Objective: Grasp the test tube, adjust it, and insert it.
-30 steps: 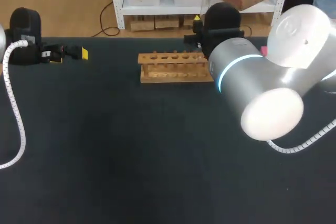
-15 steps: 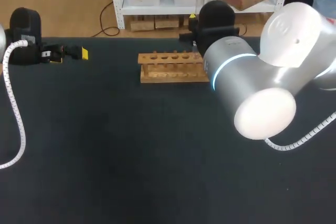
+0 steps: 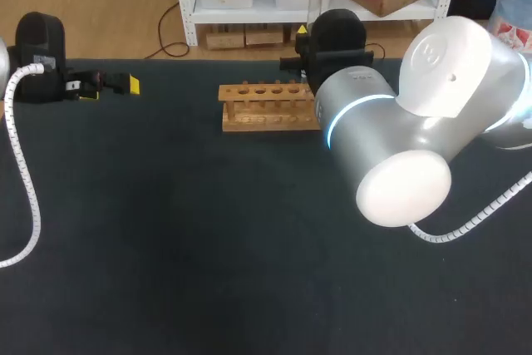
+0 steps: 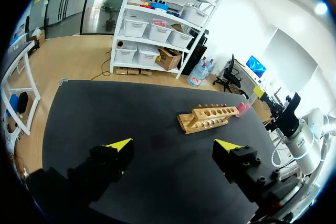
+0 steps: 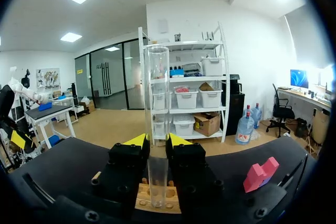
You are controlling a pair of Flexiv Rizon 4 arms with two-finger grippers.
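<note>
A clear glass test tube point(image 5: 157, 103) stands upright between the yellow-tipped fingers of my right gripper point(image 5: 156, 141), which is shut on its lower part. Under the gripper lies the wooden rack point(image 5: 157, 196) with its row of holes. In the head view the rack point(image 3: 268, 106) sits at the table's far middle, and my right gripper point(image 3: 306, 37) hangs over its right end. The tube's bottom end is above the rack; whether it touches a hole I cannot tell. My left gripper point(image 4: 173, 145) stands open and empty at the far left point(image 3: 125, 85), well away from the rack point(image 4: 209, 119).
A pink block point(image 5: 261, 174) lies on the black table just right of the rack, also seen from the left wrist as the pink block point(image 4: 242, 108). My right arm's big elbow point(image 3: 399, 155) hides the table's right middle. A white cable point(image 3: 23, 180) runs along the left side.
My right arm has shifted left with the tube, bringing its gripper from beyond the rack's right end to over that end. The left arm has not moved.
</note>
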